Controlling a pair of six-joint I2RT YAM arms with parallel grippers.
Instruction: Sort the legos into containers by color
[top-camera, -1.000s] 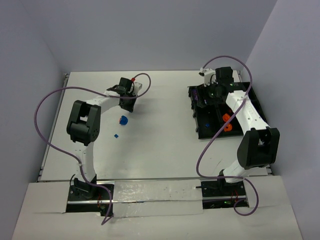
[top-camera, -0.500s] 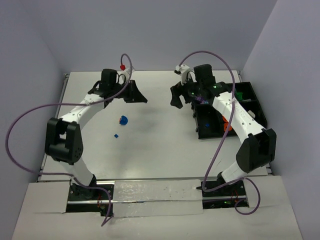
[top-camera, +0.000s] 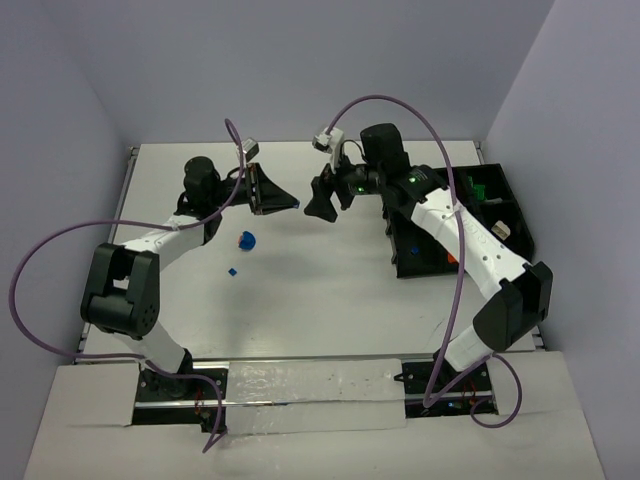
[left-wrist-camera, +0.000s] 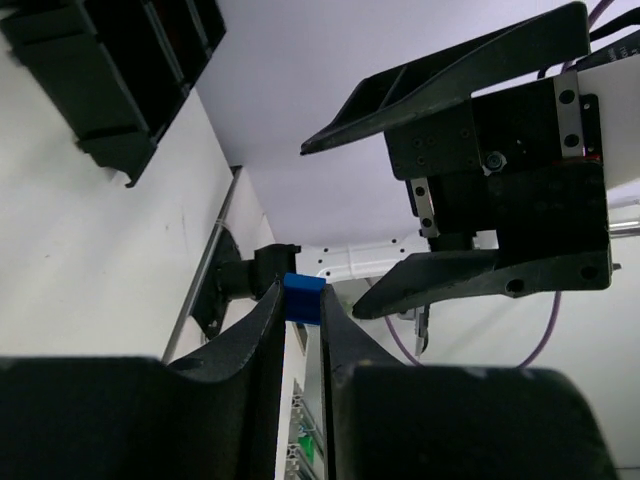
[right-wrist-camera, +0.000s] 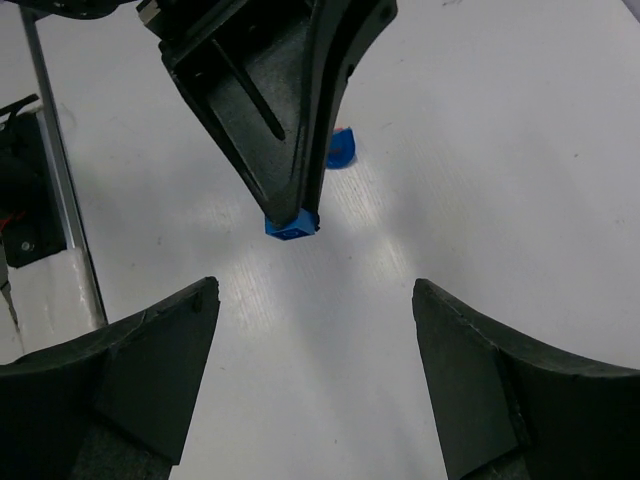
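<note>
My left gripper (left-wrist-camera: 302, 312) is shut on a small blue lego brick (left-wrist-camera: 303, 298), held in the air over the table's back middle (top-camera: 297, 204). My right gripper (right-wrist-camera: 315, 300) stands open, facing that brick (right-wrist-camera: 291, 224) tip to tip with a short gap between; in the top view the right gripper (top-camera: 322, 205) is just right of it. A blue rounded lego (top-camera: 246, 240) and a tiny blue brick (top-camera: 232, 271) lie on the table. The black tray of containers (top-camera: 397, 262) is at the right, with a green piece (top-camera: 478, 186) and an orange piece (top-camera: 452, 258) inside.
The white table ends at a metal rail (top-camera: 128, 200) on the left. Purple cables (top-camera: 60, 240) loop from both arms. In the left wrist view the tray (left-wrist-camera: 110, 60) shows at the upper left, behind the right gripper's spread fingers (left-wrist-camera: 470, 280).
The left gripper carried the blue brick rightward toward the middle. The right gripper left the tray, swung left to face it, and its jaws stand wider.
</note>
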